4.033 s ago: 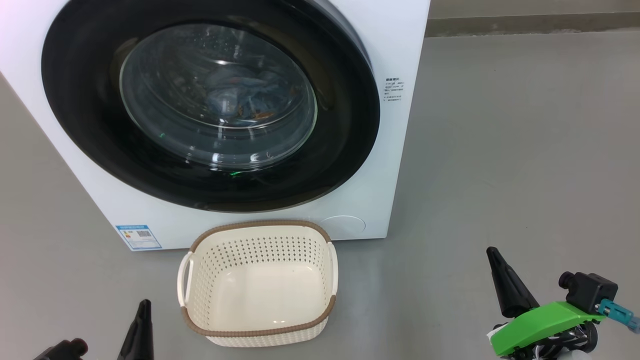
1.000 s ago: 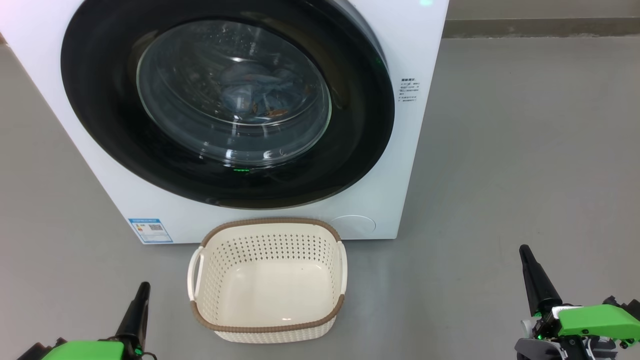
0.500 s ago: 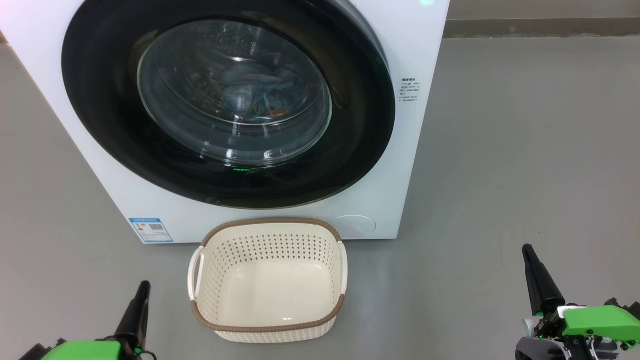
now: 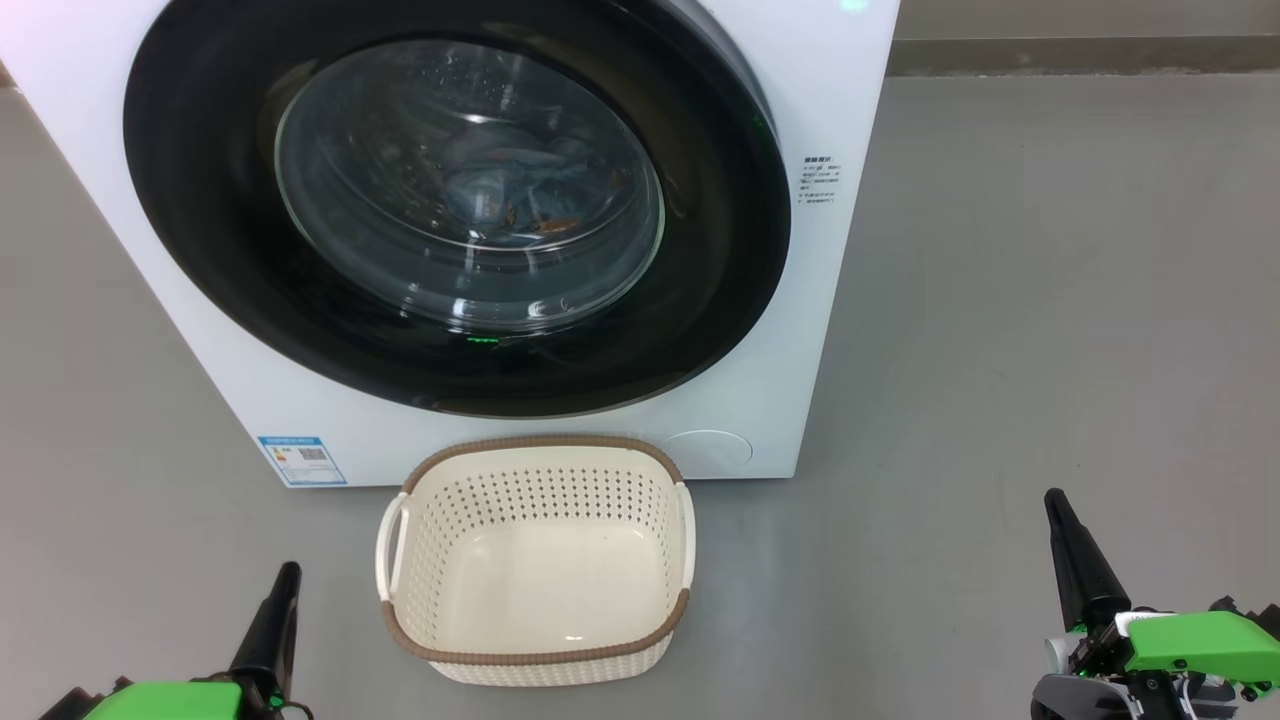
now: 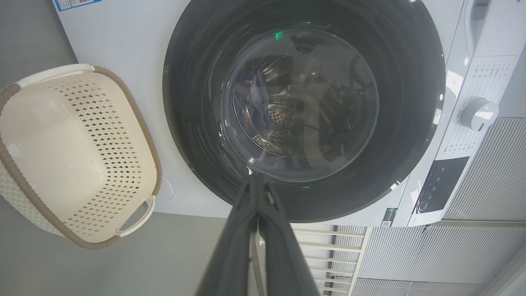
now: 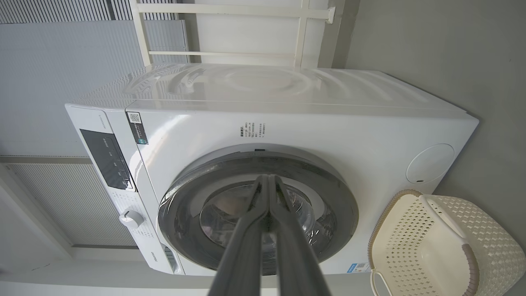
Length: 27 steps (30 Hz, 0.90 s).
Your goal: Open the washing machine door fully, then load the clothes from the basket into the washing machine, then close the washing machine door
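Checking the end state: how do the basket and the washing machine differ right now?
The basket is empty, its bare bottom showing; the washing machine holds the blue clothes, visible inside. The basket is open-topped; the washing machine is shut by its black door. The basket is small and cream; the washing machine is far larger and white. Both stand on the grey floor.

The left pincer (image 4: 287, 575) and right pincer (image 4: 1053, 500) end in long, tapering black fingers (image 4: 1078, 565), each set on a bright green housing (image 4: 1195, 640); dark grey hardware, perhaps with a pale fitting, sits beneath the right.
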### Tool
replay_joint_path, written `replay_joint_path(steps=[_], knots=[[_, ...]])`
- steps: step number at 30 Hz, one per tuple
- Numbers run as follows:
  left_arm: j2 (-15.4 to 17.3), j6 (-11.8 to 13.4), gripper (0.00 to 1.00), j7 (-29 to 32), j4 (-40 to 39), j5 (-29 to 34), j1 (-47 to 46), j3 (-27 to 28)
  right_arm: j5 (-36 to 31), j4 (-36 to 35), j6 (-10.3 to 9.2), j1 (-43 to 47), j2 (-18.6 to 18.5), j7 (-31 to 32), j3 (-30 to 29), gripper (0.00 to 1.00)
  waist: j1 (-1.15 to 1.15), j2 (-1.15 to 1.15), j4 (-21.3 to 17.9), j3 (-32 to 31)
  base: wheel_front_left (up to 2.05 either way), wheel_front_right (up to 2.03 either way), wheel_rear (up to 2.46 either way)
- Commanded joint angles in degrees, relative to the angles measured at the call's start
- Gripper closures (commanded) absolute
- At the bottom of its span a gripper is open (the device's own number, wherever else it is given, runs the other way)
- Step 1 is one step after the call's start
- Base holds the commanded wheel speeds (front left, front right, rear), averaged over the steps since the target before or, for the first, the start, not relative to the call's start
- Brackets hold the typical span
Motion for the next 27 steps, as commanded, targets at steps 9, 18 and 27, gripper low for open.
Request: replay_joint_path(steps=[9,18,27], knots=[[0.75,-0.11,1.0,0.17,-0.97,-0.46,-2.76,2.01,0.18,-1.71,0.09,-0.74,-0.1,0.37,1.27,1.0,0.0,0.0,0.0,0.0,0.0,0.0,0.0],[0.74,-0.11,1.0,0.17,-0.97,-0.46,-2.76,2.01,0.17,-1.71,0.09,-0.74,-0.09,0.38,1.26,1.0,0.0,0.0,0.0,0.0,0.0,0.0,0.0],[0.74,-0.12,1.0,0.17,-0.96,-0.46,-2.76,2.01,0.16,-1.71,0.09,-0.74,-0.08,0.39,1.25,1.0,0.0,0.0,0.0,0.0,0.0,0.0,0.0]])
